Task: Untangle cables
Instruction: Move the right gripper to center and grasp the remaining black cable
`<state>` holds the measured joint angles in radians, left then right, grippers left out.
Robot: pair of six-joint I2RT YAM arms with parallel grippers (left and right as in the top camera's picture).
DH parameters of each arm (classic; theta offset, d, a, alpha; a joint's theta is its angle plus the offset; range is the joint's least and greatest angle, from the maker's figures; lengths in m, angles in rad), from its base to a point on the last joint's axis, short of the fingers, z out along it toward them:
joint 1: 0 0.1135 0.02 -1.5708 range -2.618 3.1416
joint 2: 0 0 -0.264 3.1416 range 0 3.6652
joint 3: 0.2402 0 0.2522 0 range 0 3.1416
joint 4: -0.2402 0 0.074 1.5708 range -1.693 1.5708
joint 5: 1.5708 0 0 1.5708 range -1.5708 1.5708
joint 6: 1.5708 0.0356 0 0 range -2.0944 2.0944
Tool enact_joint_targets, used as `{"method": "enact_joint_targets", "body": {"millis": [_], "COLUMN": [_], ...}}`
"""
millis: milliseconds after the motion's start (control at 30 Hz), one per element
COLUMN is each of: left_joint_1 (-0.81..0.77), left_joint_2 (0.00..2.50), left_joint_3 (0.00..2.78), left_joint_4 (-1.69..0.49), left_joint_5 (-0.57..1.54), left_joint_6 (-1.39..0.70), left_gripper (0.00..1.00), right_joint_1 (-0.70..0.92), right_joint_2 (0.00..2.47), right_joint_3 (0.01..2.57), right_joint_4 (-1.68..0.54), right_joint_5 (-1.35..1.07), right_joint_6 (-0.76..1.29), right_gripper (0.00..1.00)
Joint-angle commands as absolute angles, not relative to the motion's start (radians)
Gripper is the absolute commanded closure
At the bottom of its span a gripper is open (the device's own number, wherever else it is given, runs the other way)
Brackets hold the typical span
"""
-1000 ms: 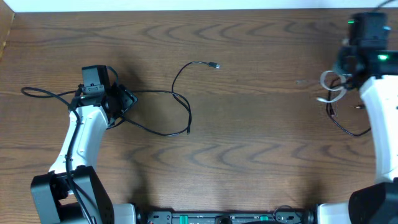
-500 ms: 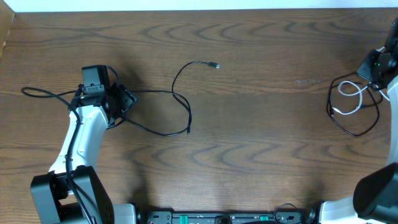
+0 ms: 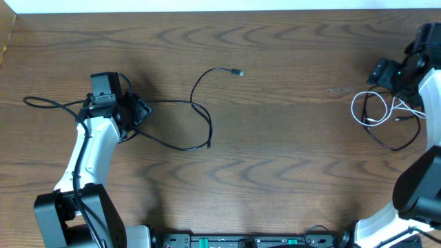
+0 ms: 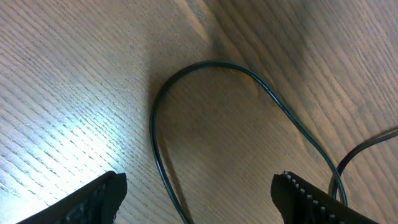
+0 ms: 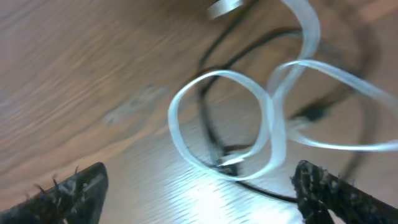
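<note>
I am treating the sorting as nearly done: the black cable (image 4: pixel 153 134) is lying at left beneath the left gripper (image 4: pixel 199 186), jaws hanging wide on nothing. The white cable (image 5: pixel 268 124) is lying looped at far right under the right gripper (image 5: pixel 199 180), jaws likewise released. A thin dark cord (image 5: pixel 207 118) is crossing under those loops, so I am planning to pinch white alone and drag it toward the open middle of the tabletop (image 3: pixel 289 158), well apart from the far edge.

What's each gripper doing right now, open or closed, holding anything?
Left gripper: open, holding nothing; the black cable lies beneath it.
Right gripper: open, holding nothing; the white cable lies looped beneath it.
</note>
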<state>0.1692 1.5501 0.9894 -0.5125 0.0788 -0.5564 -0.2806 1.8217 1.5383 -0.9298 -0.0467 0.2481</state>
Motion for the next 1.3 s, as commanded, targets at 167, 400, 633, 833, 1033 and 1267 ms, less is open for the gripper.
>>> {"method": "enact_joint_targets", "body": {"millis": [167,400,633,833,1033,1267], "left_joint_1": [0.174,0.173,0.173,0.173,0.173,0.173], "left_joint_2": [1.541,1.541,1.541,1.541,1.541,1.541], "left_joint_3": [0.999,0.999,0.999,0.999,0.999,0.999], "left_joint_4": [-0.511,-0.511,-0.511,-0.511,-0.511,-0.511], "left_joint_5": [0.066,0.067,0.067,0.067,0.067,0.067], "left_joint_6": [-0.558,-0.558,-0.562,-0.562,-0.562,-0.562], "left_gripper": [0.21,0.86,0.92,0.92,0.92,0.92], "right_joint_1": [-0.148,0.068,0.291,0.455,0.625,0.744], "right_joint_2": [1.921,1.995,2.081,2.149,2.208,2.245], "right_joint_3": [1.542,1.542,1.542,1.542,1.542,1.542], "right_joint_4": [-0.922,-0.786,-0.611,-0.457,-0.274,-0.232], "right_joint_5": [-0.4,-0.398,-0.398,-0.394,-0.269,-0.031], "right_joint_6": [0.069,0.065,0.065,0.064,0.036,0.036], "right_gripper": [0.44,0.97,0.99,0.96,0.58,0.3]}}
